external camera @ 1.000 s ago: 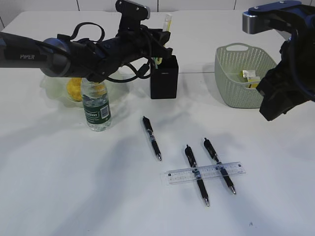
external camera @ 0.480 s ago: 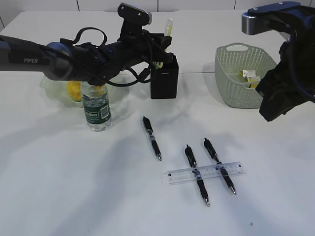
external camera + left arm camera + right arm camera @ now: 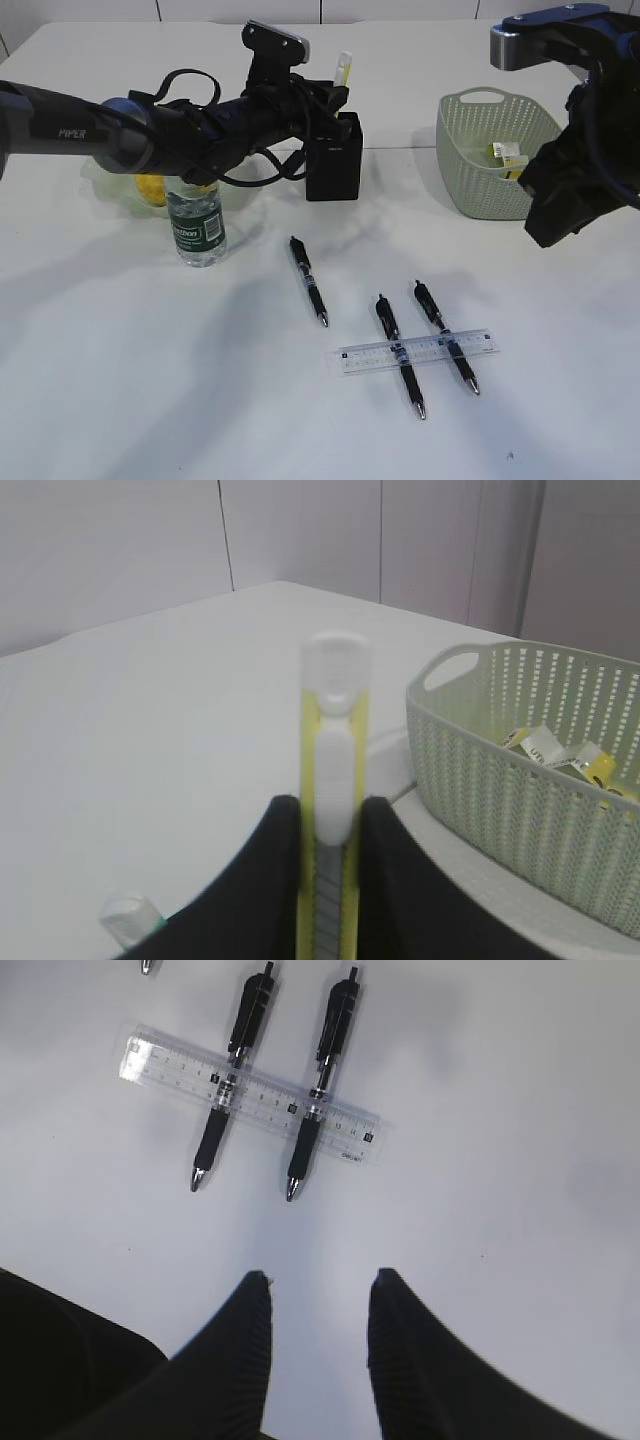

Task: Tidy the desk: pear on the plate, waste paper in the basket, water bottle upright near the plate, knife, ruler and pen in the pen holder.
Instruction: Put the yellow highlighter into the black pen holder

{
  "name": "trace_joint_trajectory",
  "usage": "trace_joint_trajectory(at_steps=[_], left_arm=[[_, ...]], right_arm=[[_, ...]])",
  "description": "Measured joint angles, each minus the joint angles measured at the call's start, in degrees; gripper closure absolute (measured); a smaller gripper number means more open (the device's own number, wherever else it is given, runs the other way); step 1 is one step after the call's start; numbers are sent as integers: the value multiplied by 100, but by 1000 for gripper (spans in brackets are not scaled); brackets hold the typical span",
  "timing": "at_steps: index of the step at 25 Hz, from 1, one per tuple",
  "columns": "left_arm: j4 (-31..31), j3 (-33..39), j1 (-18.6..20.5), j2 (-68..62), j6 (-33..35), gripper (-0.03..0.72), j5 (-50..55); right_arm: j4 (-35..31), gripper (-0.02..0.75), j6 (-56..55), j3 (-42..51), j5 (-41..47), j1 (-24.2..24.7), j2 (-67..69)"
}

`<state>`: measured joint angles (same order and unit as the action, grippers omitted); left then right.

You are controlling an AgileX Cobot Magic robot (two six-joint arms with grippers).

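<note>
Clamped between the left gripper's [image 3: 328, 880] fingers [image 3: 265, 890], the knife [image 3: 335, 780] is held above the holder [image 3: 333, 160], while the right gripper [image 3: 318, 1335] is kept open and empty.

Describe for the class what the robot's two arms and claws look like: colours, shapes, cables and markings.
The left arm is a black tube marked PIPER in white, with looped black cables and a grey camera block. The right arm is bulky black under a blue bracket. The right claw has black ribbed, tapering fingers.
</note>
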<state>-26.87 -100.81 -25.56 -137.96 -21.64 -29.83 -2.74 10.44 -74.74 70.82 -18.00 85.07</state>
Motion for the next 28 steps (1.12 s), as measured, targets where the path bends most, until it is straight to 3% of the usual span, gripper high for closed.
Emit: trace_joint_trajectory(at_steps=[28], left_arm=[[-343, 0, 0, -12, 0, 522, -99]], right_arm=[[-8, 486, 0, 0, 5, 0, 0]])
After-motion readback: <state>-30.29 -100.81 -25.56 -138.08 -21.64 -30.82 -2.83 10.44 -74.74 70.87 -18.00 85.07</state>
